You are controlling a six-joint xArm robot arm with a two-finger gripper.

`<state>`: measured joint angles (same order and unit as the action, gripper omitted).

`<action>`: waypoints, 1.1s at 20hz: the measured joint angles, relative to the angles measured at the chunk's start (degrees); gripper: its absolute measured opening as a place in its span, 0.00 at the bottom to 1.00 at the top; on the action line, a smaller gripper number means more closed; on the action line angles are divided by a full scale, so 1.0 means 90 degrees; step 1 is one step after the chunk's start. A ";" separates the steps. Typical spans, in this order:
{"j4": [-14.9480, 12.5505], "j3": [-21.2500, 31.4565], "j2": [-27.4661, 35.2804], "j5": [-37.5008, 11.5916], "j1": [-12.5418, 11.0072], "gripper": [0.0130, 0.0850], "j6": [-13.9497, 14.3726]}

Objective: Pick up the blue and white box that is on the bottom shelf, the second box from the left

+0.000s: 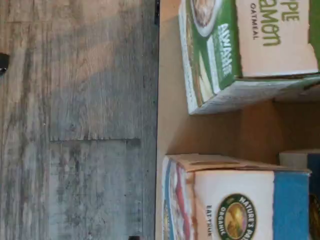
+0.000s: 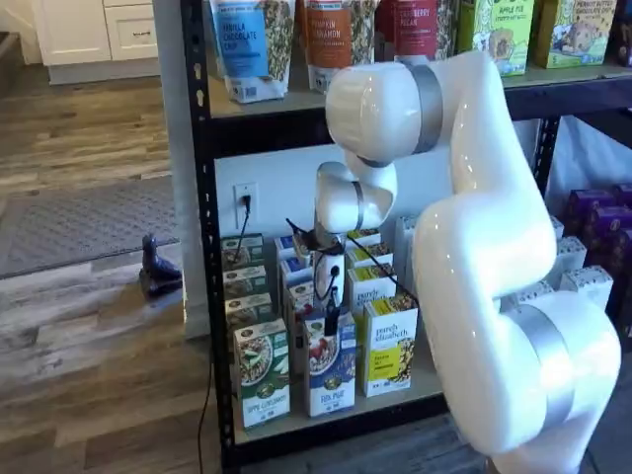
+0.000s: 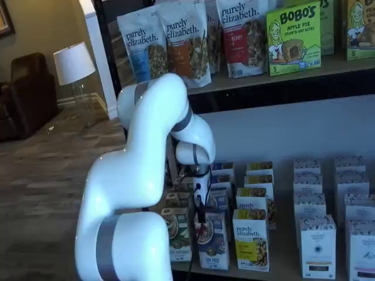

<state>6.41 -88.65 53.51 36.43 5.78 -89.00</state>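
Observation:
The blue and white box (image 2: 331, 373) stands upright at the front of its row on the bottom shelf (image 2: 427, 383), between a green-and-white carton (image 2: 262, 383) and a yellow carton (image 2: 389, 348). In both shelf views my gripper (image 2: 333, 314) hangs beside the box, dark fingers pointing down, apart from the box and holding nothing. The other shelf view shows the box (image 3: 212, 241) beside the gripper (image 3: 201, 209). The wrist view shows the box's top edge (image 1: 235, 200) and the green-and-white carton (image 1: 240, 50) on the tan board (image 1: 170, 125).
More cartons stand in rows behind and to the right, with white cartons (image 3: 318, 246) further along. The higher board holds pouches (image 3: 183, 41). A black rack post (image 2: 202, 247) frames the left side. A wood floor (image 1: 75, 120) lies before the shelf.

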 joint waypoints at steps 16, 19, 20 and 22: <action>-0.0551 -0.1138 0.0939 0.0457 0.0087 1.00 0.0545; -0.0636 -0.1184 0.1033 0.0450 0.0124 1.00 0.0650; -0.0665 -0.1197 0.1065 0.0435 0.0134 1.00 0.0684; -0.0705 -0.1200 0.1106 0.0382 0.0143 1.00 0.0725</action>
<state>0.06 -99.44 63.46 39.87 7.07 -82.48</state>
